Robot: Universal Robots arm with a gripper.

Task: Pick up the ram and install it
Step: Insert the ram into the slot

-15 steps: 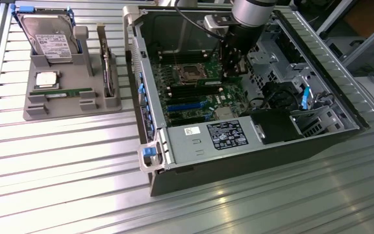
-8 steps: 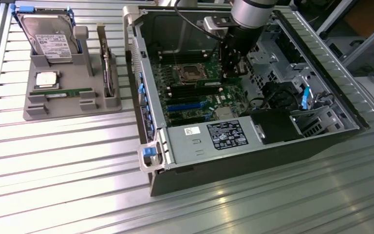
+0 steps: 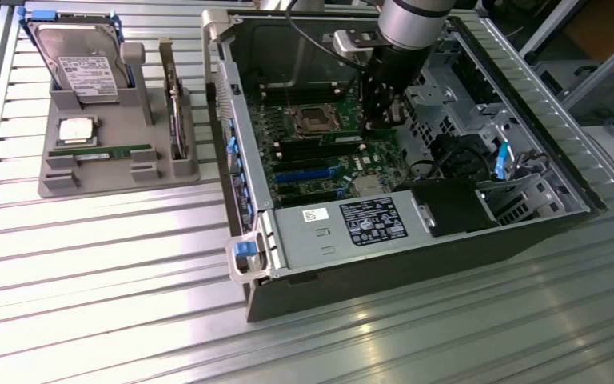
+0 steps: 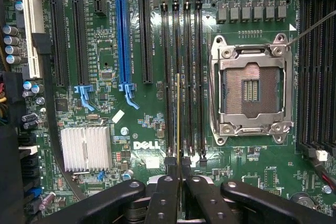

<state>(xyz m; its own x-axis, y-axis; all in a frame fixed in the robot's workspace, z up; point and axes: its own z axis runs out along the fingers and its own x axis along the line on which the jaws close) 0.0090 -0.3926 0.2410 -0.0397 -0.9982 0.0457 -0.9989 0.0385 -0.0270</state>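
Tool: the tool [image 4: 178,182] is clamped on the ram [image 4: 178,124], its black fingers [image 4: 164,198] pressed against both faces of the board; in the exterior view the tool [image 3: 384,120] is down inside the open computer case [image 3: 285,284], under the arm's grey wrist [image 3: 414,20]
Ram: seen edge-on as a thin yellowish line in the wrist view, held upright over the bank of black memory slots [image 4: 182,51] beside the empty processor socket [image 4: 253,88]; whether it touches a slot cannot be told
Motherboard: green board [image 4: 152,108] with a blue expansion slot [image 4: 122,30], a white slot [image 4: 32,30], a finned silver heatsink [image 4: 85,148] and a white maker's mark (DELL) just in front of the tool
Case: lies on its side, its side open; a grey power supply [image 3: 334,228] with a black label at the near end
Fixture: a grey parts tray [image 3: 93,180] on the ribbed metal worktop [image 3: 115,272], towards the exterior view's left, well apart from the case; it holds a hard drive [image 3: 83,68], a square silver processor [image 3: 77,130], a second green memory stick [image 3: 102,150] and an upright card [image 3: 176,112]
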